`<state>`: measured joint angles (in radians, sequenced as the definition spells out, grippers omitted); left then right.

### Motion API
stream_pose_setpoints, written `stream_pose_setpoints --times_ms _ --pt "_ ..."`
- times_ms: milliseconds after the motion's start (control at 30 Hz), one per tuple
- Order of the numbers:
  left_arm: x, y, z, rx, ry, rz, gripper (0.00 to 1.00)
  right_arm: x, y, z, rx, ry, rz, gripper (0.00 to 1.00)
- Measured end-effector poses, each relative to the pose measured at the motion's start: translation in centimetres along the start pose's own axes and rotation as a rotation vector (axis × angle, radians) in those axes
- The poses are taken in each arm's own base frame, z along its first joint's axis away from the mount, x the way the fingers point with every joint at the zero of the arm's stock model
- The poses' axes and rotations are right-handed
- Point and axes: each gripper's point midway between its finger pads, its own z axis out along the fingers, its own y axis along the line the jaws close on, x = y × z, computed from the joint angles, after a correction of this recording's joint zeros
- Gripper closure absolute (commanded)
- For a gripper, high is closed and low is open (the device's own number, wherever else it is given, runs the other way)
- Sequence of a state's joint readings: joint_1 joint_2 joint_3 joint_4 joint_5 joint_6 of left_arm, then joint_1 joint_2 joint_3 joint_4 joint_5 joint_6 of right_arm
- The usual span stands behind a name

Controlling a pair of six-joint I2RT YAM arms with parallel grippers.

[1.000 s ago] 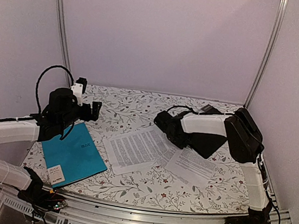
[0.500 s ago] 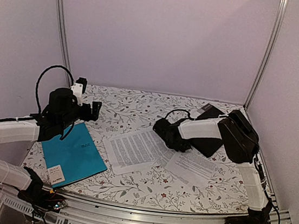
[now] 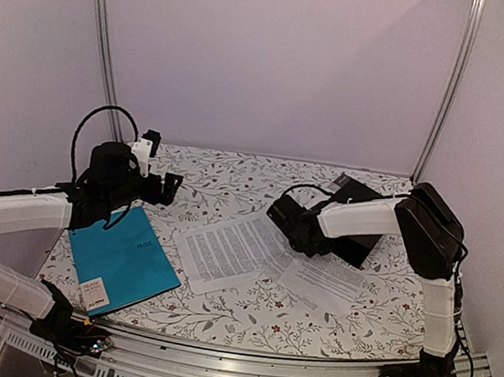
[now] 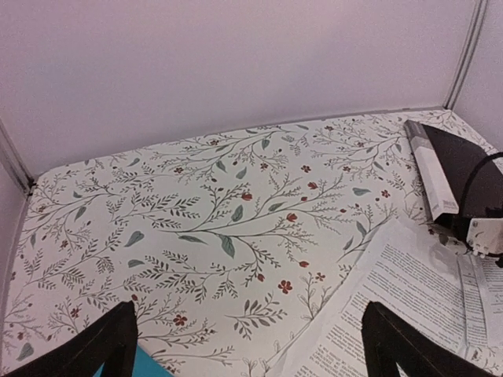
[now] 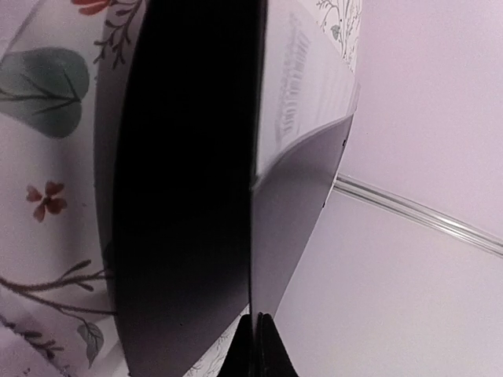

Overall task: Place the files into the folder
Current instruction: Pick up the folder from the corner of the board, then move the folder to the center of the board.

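Right wrist: the right gripper (image 5: 255, 345) has its jaws fully closed, pinching the thin edge of the folder (image 5: 181, 196) cover. The black cover runs edge-on up the frame from the tips. The floral worktop (image 5: 47, 157) shows on the left. A printed white strip (image 5: 302, 86) shows past the cover; we cannot tell whether it is a sheet or the spine label.

Left wrist: the left gripper (image 4: 250, 338) has its jaws spread wide and holds nothing, hanging above bare worktop. The files (image 4: 409, 275) lie flat at lower right. The folder is beyond them at the right edge, with its pale label facing us.

Top: the folder sits at the right rear of the worktop, partly hidden by the right arm. The files fan out across the middle, just beside the folder on its left and near sides. We see no sheet inside it. The teal folder (image 3: 124, 260) lies at front left, well apart from the files, and is not our target.

Our read is that we are on the opening step: the cover is gripped and the files are not yet loaded. Next we need to swing the cover up and over until it lies flat without dragging the folder across the sheets. The left arm is free to pin the folder or to start picking up sheets. Flat paper on the worktop will be hard to pinch, so we should plan to slide it to an edge or curl a corner.
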<state>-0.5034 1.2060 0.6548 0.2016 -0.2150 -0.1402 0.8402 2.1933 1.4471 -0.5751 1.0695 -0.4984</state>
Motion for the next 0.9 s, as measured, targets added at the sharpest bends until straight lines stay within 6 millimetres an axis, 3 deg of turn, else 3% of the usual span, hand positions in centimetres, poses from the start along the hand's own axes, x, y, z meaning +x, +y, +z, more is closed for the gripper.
stream_pose_setpoints --times_ms 100,367,467,900 --pt "0.0 -1.4 0.5 0.072 0.017 0.022 0.00 -0.2 -1.1 -1.9 -0.033 -0.065 -0.020 1.00" --pt "1.7 -6.9 1.4 0.318 0.075 0.136 0.01 -2.0 -4.8 -9.9 -0.121 -0.341 0.020 1.00" --pt "2.4 -8.9 1.4 0.405 0.089 0.180 0.00 -2.7 -4.4 -11.4 -0.140 -0.395 -0.005 1.00" --pt "6.9 -17.6 2.6 0.672 0.098 0.255 0.01 -4.5 -0.8 -13.9 -0.355 -0.535 -0.012 0.96"
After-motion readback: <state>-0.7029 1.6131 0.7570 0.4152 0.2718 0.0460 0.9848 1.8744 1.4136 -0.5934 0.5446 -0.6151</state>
